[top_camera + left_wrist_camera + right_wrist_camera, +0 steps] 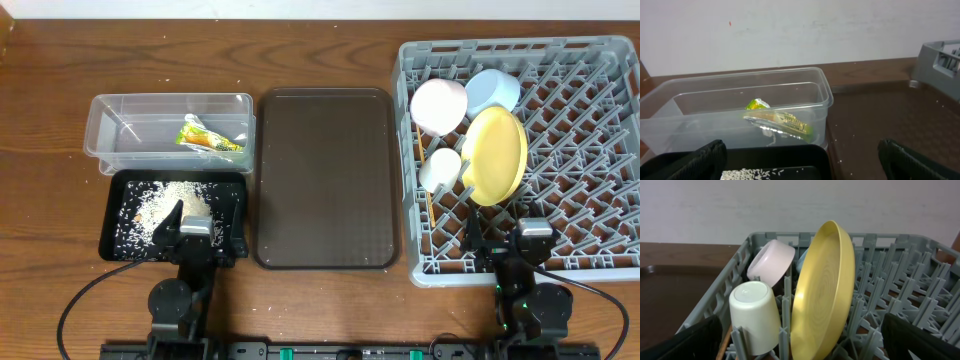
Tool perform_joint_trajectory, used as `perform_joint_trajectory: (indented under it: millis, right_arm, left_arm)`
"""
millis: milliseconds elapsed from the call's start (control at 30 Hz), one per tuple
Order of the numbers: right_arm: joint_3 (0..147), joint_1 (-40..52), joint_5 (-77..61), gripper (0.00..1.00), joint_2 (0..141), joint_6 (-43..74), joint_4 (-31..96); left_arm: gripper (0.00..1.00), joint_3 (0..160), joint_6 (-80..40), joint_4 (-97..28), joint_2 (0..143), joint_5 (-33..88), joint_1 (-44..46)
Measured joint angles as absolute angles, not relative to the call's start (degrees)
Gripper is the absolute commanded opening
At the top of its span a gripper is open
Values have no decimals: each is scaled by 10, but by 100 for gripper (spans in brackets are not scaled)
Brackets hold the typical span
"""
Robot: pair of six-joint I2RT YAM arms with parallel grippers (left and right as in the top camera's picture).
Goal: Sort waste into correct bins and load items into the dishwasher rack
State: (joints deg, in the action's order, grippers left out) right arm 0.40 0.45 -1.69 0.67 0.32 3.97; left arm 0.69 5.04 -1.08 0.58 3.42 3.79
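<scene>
Clear tub (170, 97) holds the snack wrapper (210, 138) toward its 3 o'clock end, so dry rubbish stays apart from food. Black tray (230, 195) at the tub's 6 o'clock takes the rice grains (165, 205). The tissue isn't identifiable. Left claw (195, 230) hovers at that tray's 6 o'clock rim, fingers wide apart, holding nothing.

Dishwasher rack (600, 70): white bowl (438, 104) and blue bowl (492, 92) are tilted and the yellow plate (495, 155) is on edge between pegs. The cup (440, 168) is mouth-down, likely to drain. Chopsticks (432, 205) lie at the cup's 9 o'clock. Right claw (515, 240) sits at the rack's 6 o'clock wall, spread wide, empty. Sorting looks complete.
</scene>
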Motion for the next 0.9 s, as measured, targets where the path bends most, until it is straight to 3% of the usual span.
perform_joint_trajectory:
  millis: [900]
  right_arm:
    - [4,4,-17,99,7,3,40]
  left_arm:
    - [99,7,0,-11,6,34,38]
